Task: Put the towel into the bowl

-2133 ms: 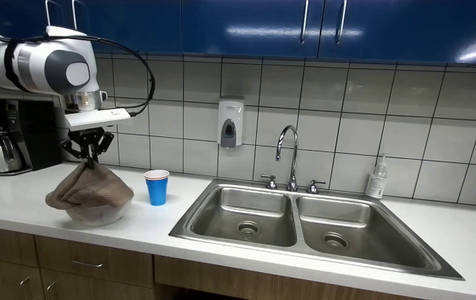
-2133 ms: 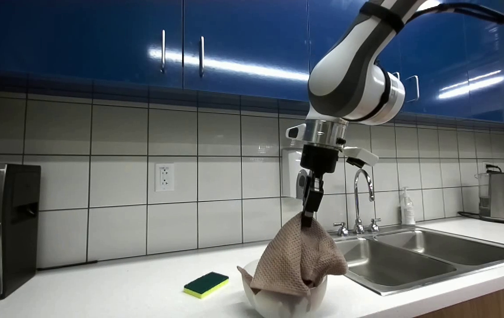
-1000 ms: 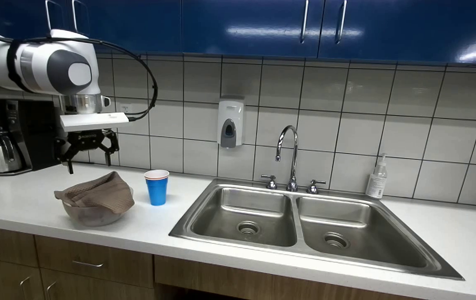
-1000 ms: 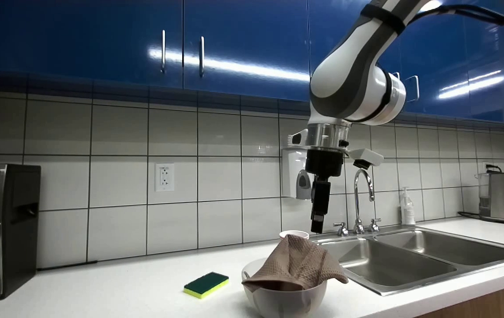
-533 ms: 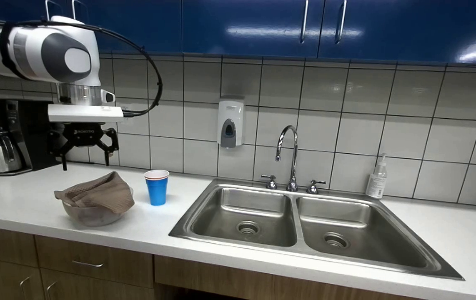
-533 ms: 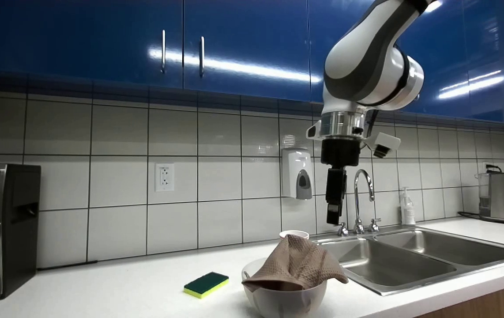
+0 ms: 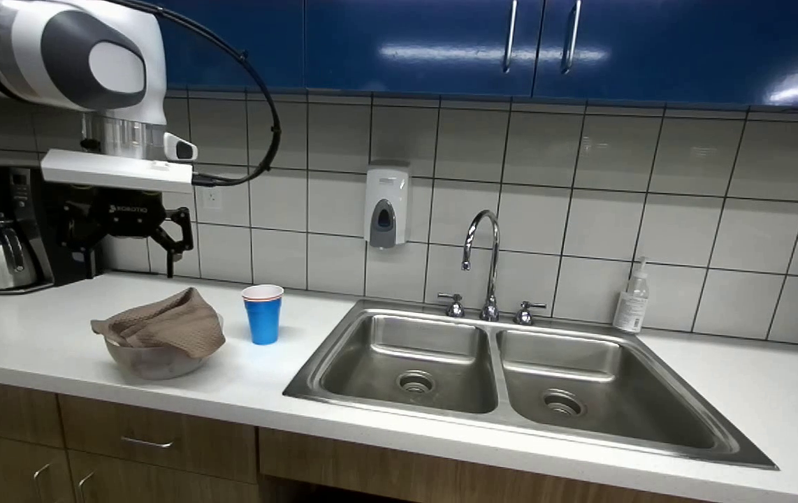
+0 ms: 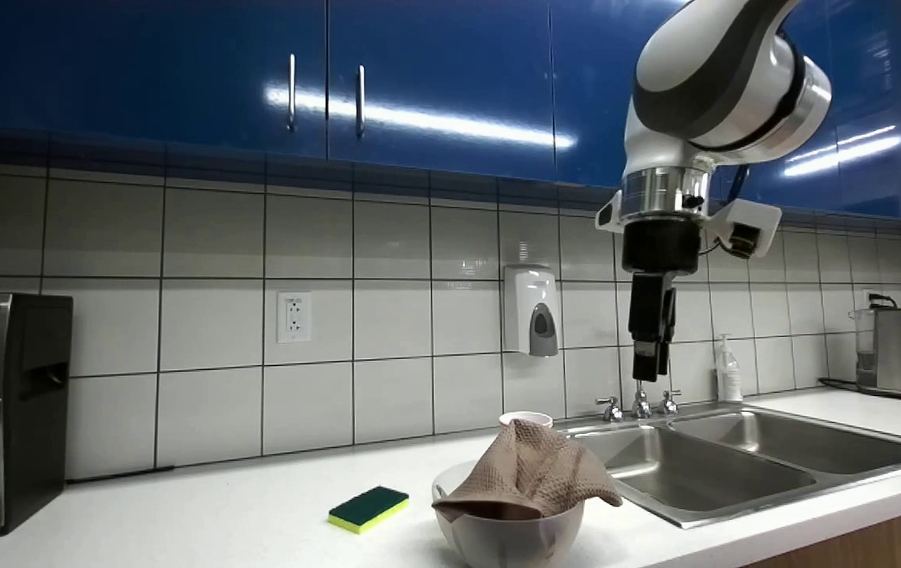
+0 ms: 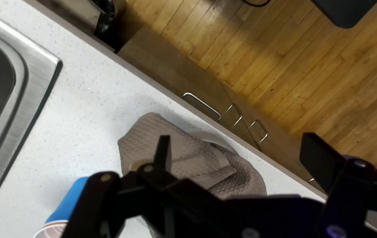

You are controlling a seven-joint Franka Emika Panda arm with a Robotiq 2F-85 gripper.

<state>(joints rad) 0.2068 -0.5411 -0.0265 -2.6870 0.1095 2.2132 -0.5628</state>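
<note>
Loosely, the brown towel [image 8: 533, 473] lies in the bowl [image 8: 510, 543], overhanging its rim, while the pincer [image 7: 130, 271] hangs higher, spread wide.

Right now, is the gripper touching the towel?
Apart: in an exterior view, tiled wall shows between the gripper and the towel, which lies lower.

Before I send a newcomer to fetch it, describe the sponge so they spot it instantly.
In an exterior view, go left from the sink to the pale bowl draped with the brown towel. Further left, flat on the counter, lies the sponge; unlike either, it is dark green over bright yellow.
</note>
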